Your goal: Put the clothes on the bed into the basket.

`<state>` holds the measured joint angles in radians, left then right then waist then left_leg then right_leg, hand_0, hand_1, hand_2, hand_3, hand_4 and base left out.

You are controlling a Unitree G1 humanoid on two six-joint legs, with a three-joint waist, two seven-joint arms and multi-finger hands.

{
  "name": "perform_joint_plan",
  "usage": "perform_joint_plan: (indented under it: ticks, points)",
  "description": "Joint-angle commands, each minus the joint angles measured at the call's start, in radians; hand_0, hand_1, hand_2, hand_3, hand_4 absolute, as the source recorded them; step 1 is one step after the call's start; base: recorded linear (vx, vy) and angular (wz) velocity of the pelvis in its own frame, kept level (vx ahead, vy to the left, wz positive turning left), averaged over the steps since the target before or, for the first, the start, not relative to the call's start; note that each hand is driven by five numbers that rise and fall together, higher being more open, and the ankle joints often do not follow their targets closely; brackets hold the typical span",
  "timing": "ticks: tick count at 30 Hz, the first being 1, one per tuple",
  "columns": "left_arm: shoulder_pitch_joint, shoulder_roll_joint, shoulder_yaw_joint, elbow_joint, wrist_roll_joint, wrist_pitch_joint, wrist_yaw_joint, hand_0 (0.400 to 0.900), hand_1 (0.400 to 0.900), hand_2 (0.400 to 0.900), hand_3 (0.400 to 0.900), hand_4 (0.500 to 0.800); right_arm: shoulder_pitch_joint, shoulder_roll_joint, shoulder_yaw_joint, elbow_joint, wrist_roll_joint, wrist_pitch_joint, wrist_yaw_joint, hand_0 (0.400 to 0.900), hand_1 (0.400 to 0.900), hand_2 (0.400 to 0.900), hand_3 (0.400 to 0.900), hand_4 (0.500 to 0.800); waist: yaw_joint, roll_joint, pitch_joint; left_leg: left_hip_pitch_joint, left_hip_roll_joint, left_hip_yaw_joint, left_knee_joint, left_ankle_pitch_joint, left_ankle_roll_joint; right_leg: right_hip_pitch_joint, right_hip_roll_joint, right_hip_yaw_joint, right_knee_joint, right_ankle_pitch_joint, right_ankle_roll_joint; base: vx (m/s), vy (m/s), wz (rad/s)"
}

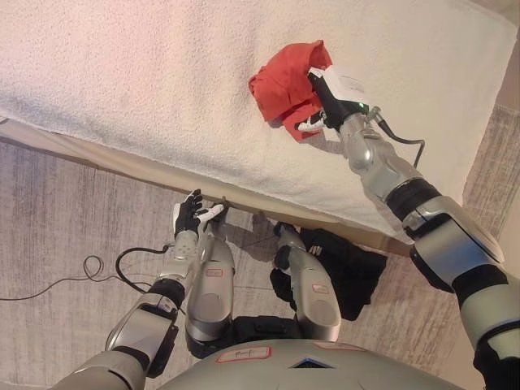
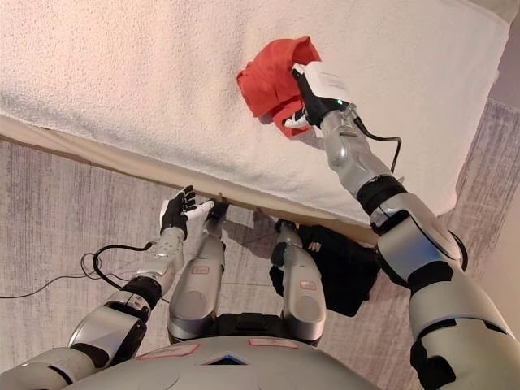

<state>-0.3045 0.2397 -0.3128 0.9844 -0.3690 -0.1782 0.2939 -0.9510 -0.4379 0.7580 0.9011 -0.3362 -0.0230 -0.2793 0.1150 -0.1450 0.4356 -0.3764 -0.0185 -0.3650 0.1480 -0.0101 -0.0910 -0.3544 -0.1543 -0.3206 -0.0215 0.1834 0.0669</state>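
Observation:
A crumpled red garment point(image 1: 284, 81) lies on the white bed cover point(image 1: 146, 73), towards the far right. My right hand point(image 1: 318, 104) reaches over the bed and rests on the garment's right side, with its fingers spread against the bunched cloth. My left hand point(image 1: 193, 215) is held low in front of the bed's near edge, with its fingers spread and nothing in it. No basket shows in either view.
The bed's beige side edge point(image 1: 122, 162) runs across the view above a grey carpet point(image 1: 57, 219). A black heap point(image 1: 353, 268), apparently cloth, lies on the floor by the bed's edge at the lower right.

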Motion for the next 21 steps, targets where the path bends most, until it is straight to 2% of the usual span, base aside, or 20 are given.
perform_joint_plan:
  ticks: [1, 5, 6, 7, 21]
  points:
    - [-0.002, 0.024, -0.024, -0.018, -0.002, -0.051, 0.030, 0.900, 0.900, 0.900, 0.900, 0.800, -0.106, 0.014, 0.026, 0.052, -0.071, -0.012, -0.053, 0.900, 0.900, 0.900, 0.900, 0.800, 0.022, 0.005, -0.010, 0.075, 0.011, 0.116, -0.096, 0.014, 0.048, 0.031, -0.027, 0.081, 0.159, -0.132, 0.059, 0.00, 0.000, 0.00]
    - [-0.006, 0.026, -0.031, -0.020, -0.004, -0.051, 0.031, 0.900, 0.900, 0.900, 0.900, 0.800, -0.134, 0.066, 0.019, 0.085, -0.020, -0.016, -0.026, 0.900, 0.900, 0.900, 0.900, 0.800, 0.030, 0.009, -0.014, 0.073, 0.009, 0.112, -0.098, 0.017, 0.046, 0.037, -0.026, 0.076, 0.153, -0.131, 0.058, -0.01, -0.010, 0.07]
    - [-0.003, 0.026, -0.030, -0.022, -0.008, -0.049, 0.029, 0.900, 0.900, 0.900, 0.900, 0.800, -0.134, 0.075, 0.010, 0.083, 0.009, -0.019, -0.018, 0.582, 0.582, 0.582, 0.582, 0.609, 0.032, 0.009, -0.016, 0.074, 0.009, 0.110, -0.099, 0.019, 0.046, 0.038, -0.026, 0.075, 0.150, -0.130, 0.058, 0.00, -0.007, 0.06]
    - [0.001, 0.025, -0.030, -0.020, -0.011, -0.049, 0.029, 0.900, 0.900, 0.900, 0.900, 0.800, -0.137, 0.086, 0.002, 0.073, 0.042, -0.024, -0.009, 0.400, 0.400, 0.400, 0.400, 0.500, 0.033, 0.009, -0.018, 0.074, 0.009, 0.109, -0.100, 0.020, 0.045, 0.040, -0.025, 0.074, 0.148, -0.129, 0.057, 0.01, -0.006, 0.04]
    - [0.016, 0.023, -0.017, 0.013, -0.010, -0.041, 0.035, 0.900, 0.900, 0.900, 0.900, 0.800, -0.110, 0.141, -0.057, 0.075, 0.110, -0.026, -0.037, 0.400, 0.400, 0.400, 0.400, 0.500, 0.033, 0.010, -0.035, 0.100, 0.015, 0.111, -0.129, 0.029, 0.043, 0.068, -0.016, 0.076, 0.118, -0.124, 0.057, 0.00, -0.001, -0.01]
